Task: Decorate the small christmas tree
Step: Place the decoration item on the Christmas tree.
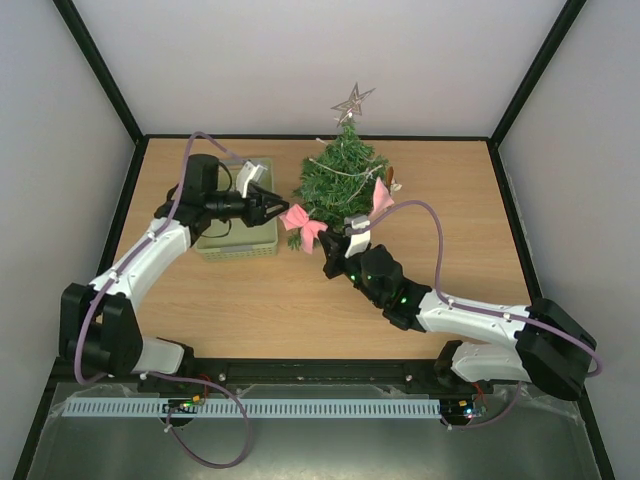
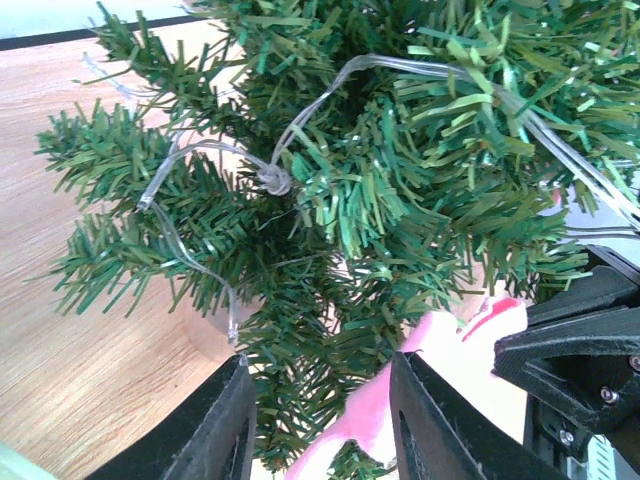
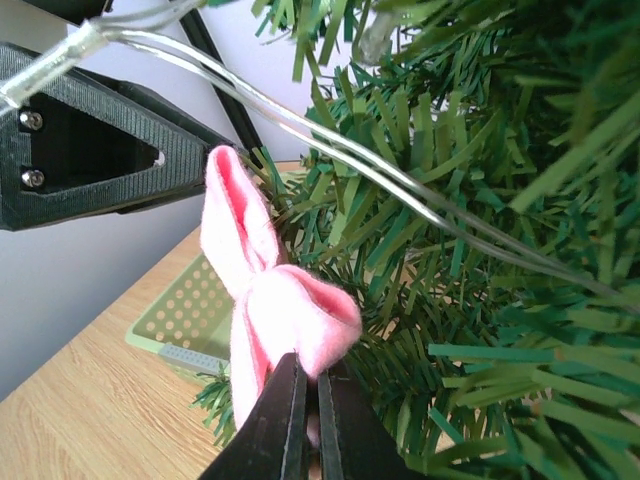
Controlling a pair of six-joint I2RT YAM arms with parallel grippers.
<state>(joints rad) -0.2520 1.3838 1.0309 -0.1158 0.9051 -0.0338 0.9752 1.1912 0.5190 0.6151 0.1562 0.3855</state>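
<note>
The right gripper (image 3: pixel 308 400) pinches the pink bow (image 3: pixel 275 305) at seven o'clock of the small christmas tree (image 1: pixel 340 178). The left gripper (image 2: pixel 320 410) stands half-open. Next, the bow likely needs seating among the branches.

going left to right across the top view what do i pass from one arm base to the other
left arm base → pale green basket → pink bow → small christmas tree → right arm base
</note>
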